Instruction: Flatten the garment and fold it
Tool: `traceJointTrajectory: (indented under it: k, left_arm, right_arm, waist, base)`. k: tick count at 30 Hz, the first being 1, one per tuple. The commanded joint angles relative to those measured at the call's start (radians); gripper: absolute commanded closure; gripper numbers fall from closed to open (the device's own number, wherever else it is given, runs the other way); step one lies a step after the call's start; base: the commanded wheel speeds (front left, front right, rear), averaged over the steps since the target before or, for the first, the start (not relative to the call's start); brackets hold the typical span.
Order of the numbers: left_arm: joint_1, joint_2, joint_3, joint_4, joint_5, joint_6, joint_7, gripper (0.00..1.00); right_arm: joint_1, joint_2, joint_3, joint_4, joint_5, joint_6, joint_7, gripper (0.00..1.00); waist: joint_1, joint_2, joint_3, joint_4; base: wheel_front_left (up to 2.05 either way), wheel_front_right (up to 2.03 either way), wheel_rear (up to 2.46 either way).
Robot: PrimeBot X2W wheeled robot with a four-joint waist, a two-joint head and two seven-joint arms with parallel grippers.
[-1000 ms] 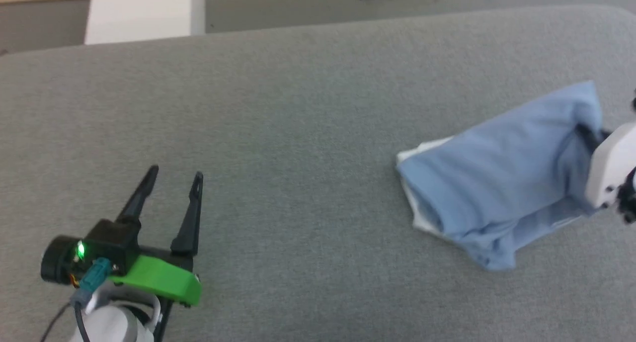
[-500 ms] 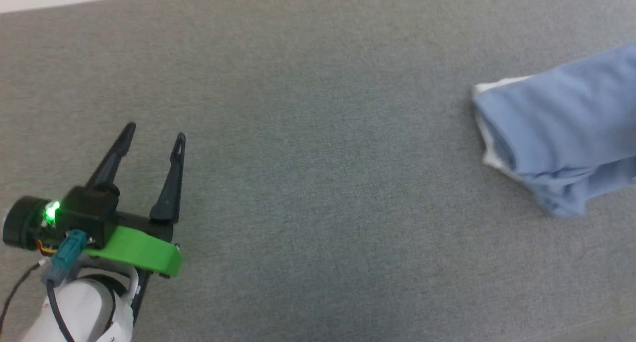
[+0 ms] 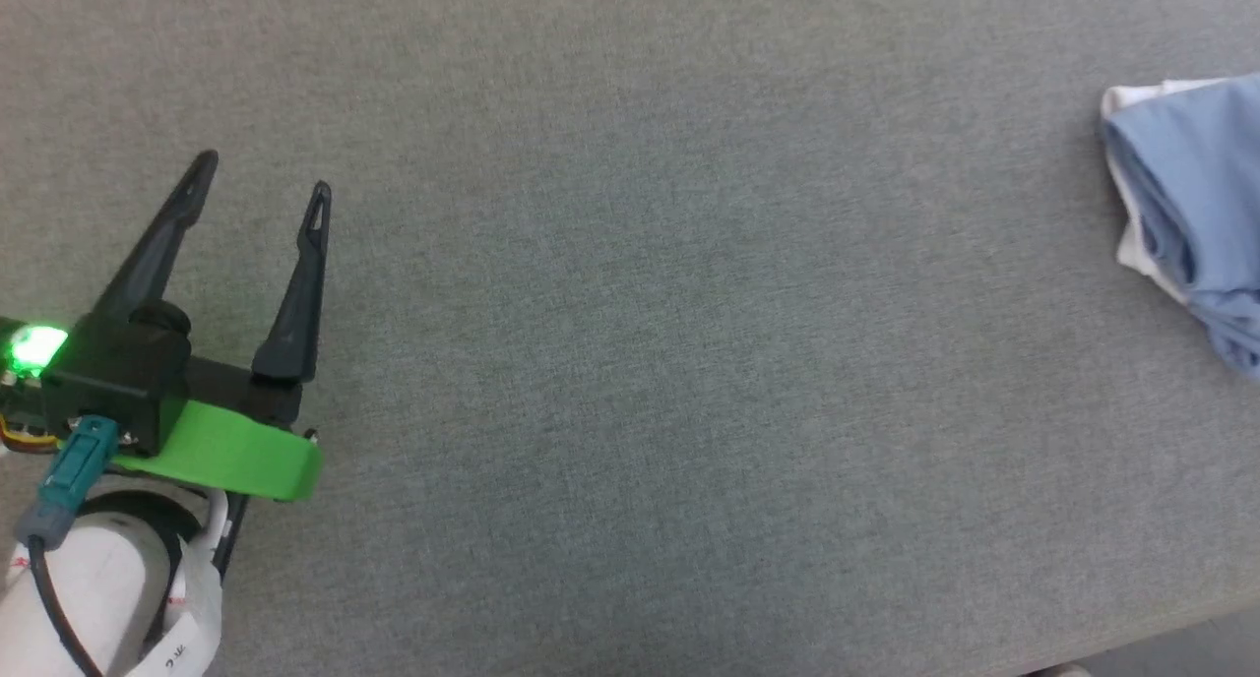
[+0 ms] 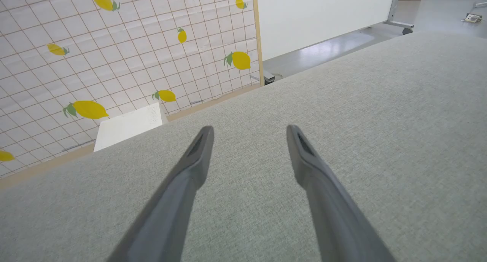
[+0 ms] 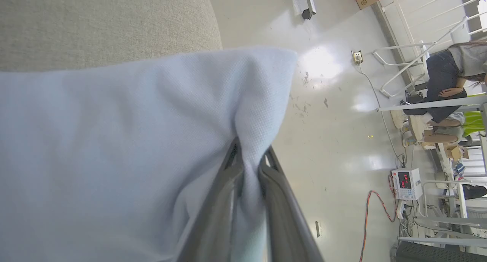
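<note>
- Shirt (image 3: 1196, 190), bunched at three o'clock; my right pincer (image 5: 251, 149) grasps a fold, likely to spread it.
- My left pincer (image 3: 262, 171) hangs released at eight o'clock, spare.

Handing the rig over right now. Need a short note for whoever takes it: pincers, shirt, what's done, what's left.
Left pincer: open, empty, above the bare grey table, well apart from the shirt.
Right pincer: shut on a pinch of the shirt's blue cloth.
Shirt: bunched up at the right edge of the head view, partly cut off by the frame, some white showing underneath.
Done: one grip taken.
Left: spread it flat, then fold it.
</note>
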Motion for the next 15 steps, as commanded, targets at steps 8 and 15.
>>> traceJointTrajectory:
  k: [8, 15]
  left_arm:
    - [-0.051, 0.030, 0.011, -0.040, 0.026, 0.011, 0.037, 0.00]
    - [-0.048, 0.046, 0.030, -0.061, 0.030, 0.031, 0.058, 0.00]
  right_arm:
    - [-0.060, 0.032, -0.039, 0.146, -0.042, -0.002, -0.119, 1.00]
    - [-0.109, 0.067, -0.057, 0.265, -0.071, -0.002, -0.174, 0.71]
  waist:
    - [-0.0001, -0.0001, 0.084, 0.023]
    - [-0.0001, -0.0001, 0.106, 0.034]
  base:
    - [0.00, 0.00, 0.00]
    - [0.00, 0.00, 0.00]
